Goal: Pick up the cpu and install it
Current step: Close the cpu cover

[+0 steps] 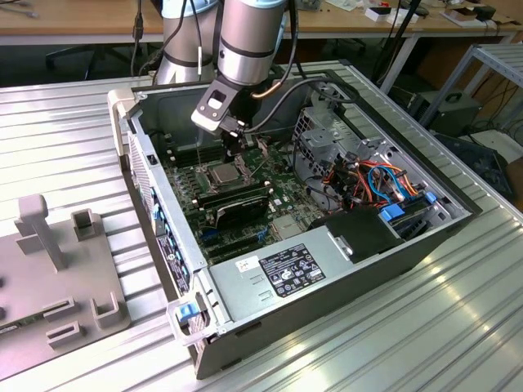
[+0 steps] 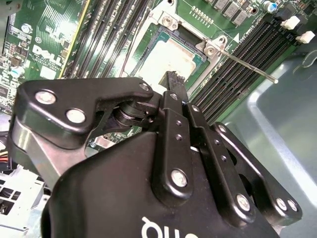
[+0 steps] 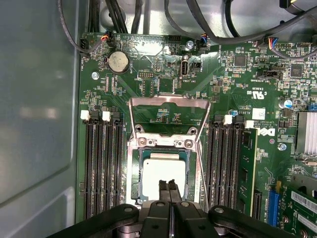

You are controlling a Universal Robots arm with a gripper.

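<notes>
nearest in the exterior view, a ribbed metal bench (image 1: pixel 458 327) carries a grey fixture plate (image 1: pixel 49 269) at the exterior view's left and an open computer case (image 1: pixel 163 245) lying on its side. the power supply (image 1: pixel 286 269) fills the near end of the case. behind it, one green memory stick stands in its slot on the green motherboard (image 1: pixel 189 181).

just beyond the stick, the cpu (image 1: pixel 225 173) lies flat in its socket (image 1: pixel 214 163), silver-grey top facing up. in the first wrist view the cpu (image 3: pixel 161 173) sits square inside the socket frame. the metal load plate (image 3: pixel 168 100) is swung up and open beyond it, and the thin latch lever (image 3: pixel 200 166) stands free beside it. empty memory slots (image 3: pixel 104 163) flank the socket on both sides.

the end effector (image 1: pixel 234 152) hangs directly over the cpu. in both wrist views its two black fingers are pressed together with nothing between them, the tips (image 3: pixel 168 187) (image 2: pixel 174 79) low over the chip's top. i cannot tell if they touch it.

farther in, a round coin cell (image 3: pixel 119 62) sits on the board, and orange and blue cables (image 1: pixel 376 175) run through the case at the exterior view's right. the grey arm (image 1: pixel 249 41) rises out of the case, with wooden desks (image 1: pixel 82 16) behind it.
</notes>
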